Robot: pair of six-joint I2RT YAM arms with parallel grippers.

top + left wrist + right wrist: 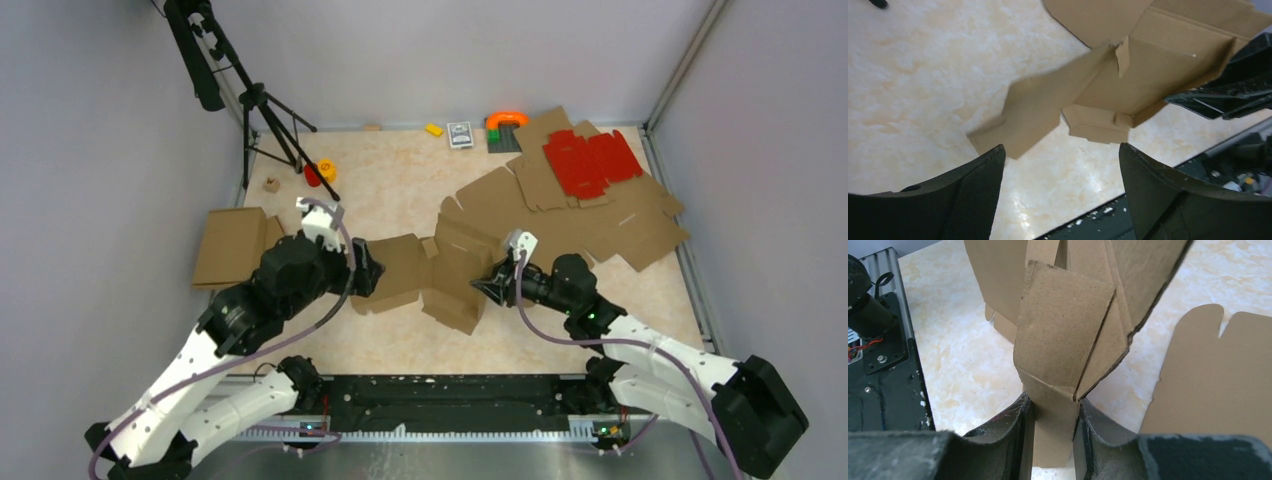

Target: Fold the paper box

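The paper box (430,272) is a brown cardboard die-cut piece, partly folded and raised off the table between both arms. My right gripper (492,282) is shut on a doubled flap at its right side. In the right wrist view the fingers (1018,425) pinch that flap of the paper box (1068,335), with the gripper (1054,400) clamped on cardboard. My left gripper (372,270) is at the box's left end. In the left wrist view it (1062,148) stands open, nothing between its fingers, and a loose flap of the paper box (1148,65) hangs just beyond the tips.
Flat brown cardboard sheets (610,215) lie stacked at the back right with a red die-cut sheet (590,162) on top. One sheet with rounded tabs (1208,380) lies beside the right gripper. A folded brown box (230,245) sits at left, a tripod (265,110) behind it.
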